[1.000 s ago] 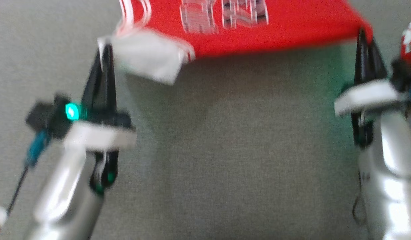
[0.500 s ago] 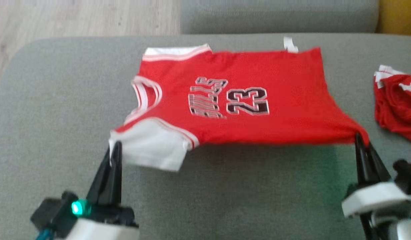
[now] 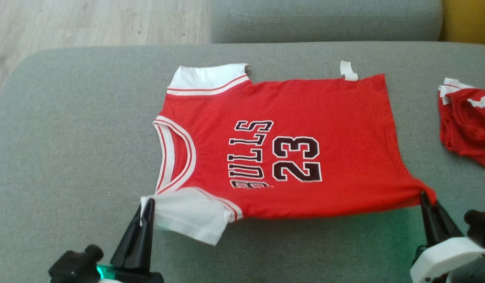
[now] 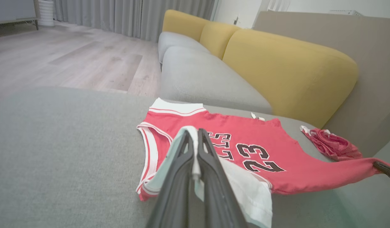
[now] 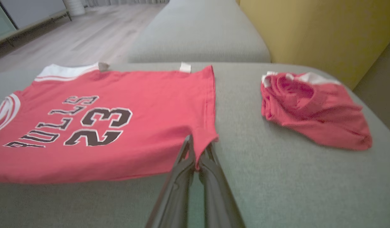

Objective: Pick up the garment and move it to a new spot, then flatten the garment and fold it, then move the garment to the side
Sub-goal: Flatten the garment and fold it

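Note:
A red jersey (image 3: 289,118) with white sleeves and "BULLS 23" on it lies spread on the grey sofa seat (image 3: 69,137), collar toward the left. Its near edge is lifted off the cushion. My left gripper (image 3: 148,202) is shut on the near white sleeve (image 3: 187,214), seen also in the left wrist view (image 4: 193,134). My right gripper (image 3: 423,194) is shut on the near bottom corner of the jersey (image 5: 119,95), pinched between its fingers in the right wrist view (image 5: 198,148).
A second crumpled red garment (image 3: 468,122) lies at the right of the seat, also in the right wrist view (image 5: 312,110). Yellow back cushions (image 4: 286,66) stand behind; wooden floor (image 3: 89,19) lies beyond the seat's far left edge.
The camera has tilted up, bringing the whole jersey into view. Both grippers still hold the near edge, and the jersey now lies flatter and further spread on the seat.

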